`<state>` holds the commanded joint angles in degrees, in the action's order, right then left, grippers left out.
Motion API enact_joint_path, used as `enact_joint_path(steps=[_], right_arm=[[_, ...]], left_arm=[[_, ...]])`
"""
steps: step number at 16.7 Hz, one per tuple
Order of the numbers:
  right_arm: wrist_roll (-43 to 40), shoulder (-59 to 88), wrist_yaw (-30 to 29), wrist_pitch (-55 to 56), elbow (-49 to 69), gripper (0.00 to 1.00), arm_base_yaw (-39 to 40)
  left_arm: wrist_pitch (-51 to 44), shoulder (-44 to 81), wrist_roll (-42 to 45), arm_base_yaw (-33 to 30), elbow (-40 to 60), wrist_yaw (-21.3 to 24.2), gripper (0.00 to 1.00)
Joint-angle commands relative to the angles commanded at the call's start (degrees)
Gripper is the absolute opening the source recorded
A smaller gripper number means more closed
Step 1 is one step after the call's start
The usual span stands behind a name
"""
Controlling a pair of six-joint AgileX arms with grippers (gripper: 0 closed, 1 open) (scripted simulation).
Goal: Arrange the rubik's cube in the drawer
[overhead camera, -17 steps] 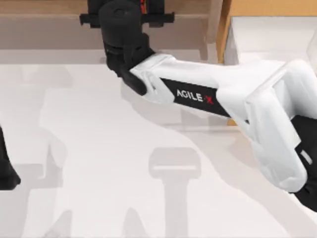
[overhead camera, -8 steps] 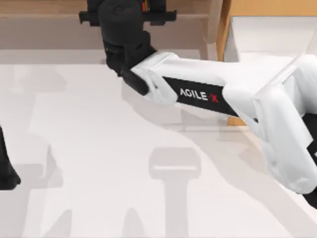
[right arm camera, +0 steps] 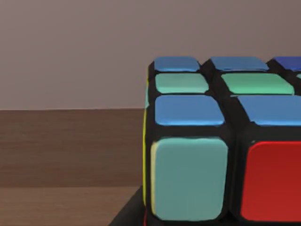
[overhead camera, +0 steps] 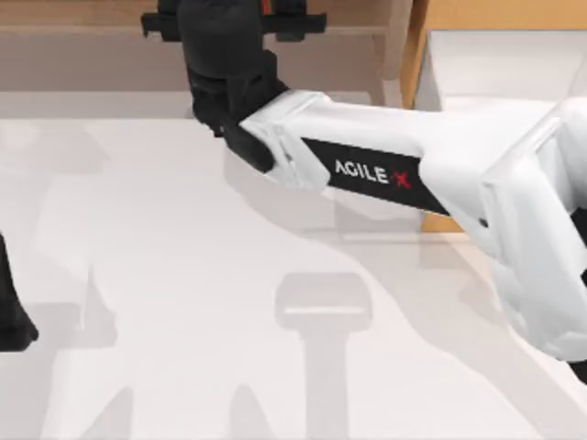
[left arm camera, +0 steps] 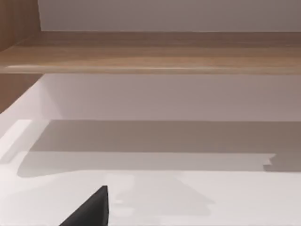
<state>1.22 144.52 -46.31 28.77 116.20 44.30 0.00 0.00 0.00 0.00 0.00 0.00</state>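
The left arm (overhead camera: 11, 316) sits parked at the table's near left edge, a dark fingertip in sight. Across the smooth white table (overhead camera: 183, 302) the glossy right arm has crept up a little in the last second, lifting the right gripper (overhead camera: 227, 23) by the wooden shelf (overhead camera: 83, 14), clamped on the rubik's cube (right arm camera: 207, 141), all rounded stickers and black edges. The white-lined drawer (overhead camera: 495, 64) lies off right, so carrying remains.
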Motion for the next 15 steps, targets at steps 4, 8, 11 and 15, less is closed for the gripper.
enact_joint_path(steps=[4,8,11,15], right_arm=[[0.71,-4.87,-0.46,-5.57,1.84,0.0,2.14],[-0.24,-9.25,0.2,-16.75,1.82,0.0,4.96],[-1.35,-11.02,1.36,-26.21,1.46,0.0,6.47],[-2.14,-12.7,3.54,-37.32,1.63,0.0,6.17]], left_arm=[[0.0,0.0,0.0,0.0,0.0,0.0,1.0],[0.0,0.0,0.0,0.0,0.0,0.0,1.0],[0.0,0.0,0.0,0.0,0.0,0.0,1.0],[0.0,0.0,0.0,0.0,0.0,0.0,1.0]])
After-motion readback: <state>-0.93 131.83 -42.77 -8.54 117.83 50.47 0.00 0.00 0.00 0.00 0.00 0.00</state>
